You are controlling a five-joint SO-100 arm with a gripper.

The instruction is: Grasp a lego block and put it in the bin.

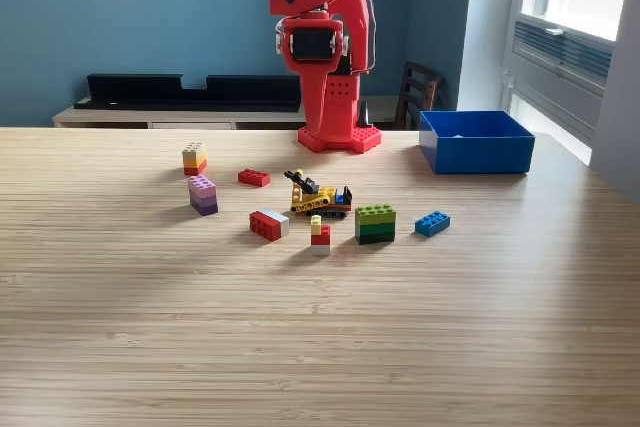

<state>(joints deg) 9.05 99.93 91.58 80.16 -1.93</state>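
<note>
The bin (476,142), blue and open-topped, is seen at the 2 o'clock part of the table (320,327) in the exterior view, its inside mostly hidden by the near wall. At its 9 o'clock the red arm (325,47) is mounted on a red base at the table's far edge. The arm is folded upright and cut off by the top of the frame; the hand is visible, pointing down above the table, and it is clenched.

The lego blocks are scattered near the table's centre, all apart from the bin. Closest to the bin, at its 7 o'clock, a small blue block (432,223) is noted. At that block's 9 o'clock stands a green stack (375,223), then a small red-and-yellow piece (320,234) and a red-and-grey block (268,224). Behind these a yellow vehicle model (320,197) is placed. A flat red block (253,178), a purple stack (203,195) and an orange-and-yellow stack (194,158) lie further toward 9 o'clock.
</note>
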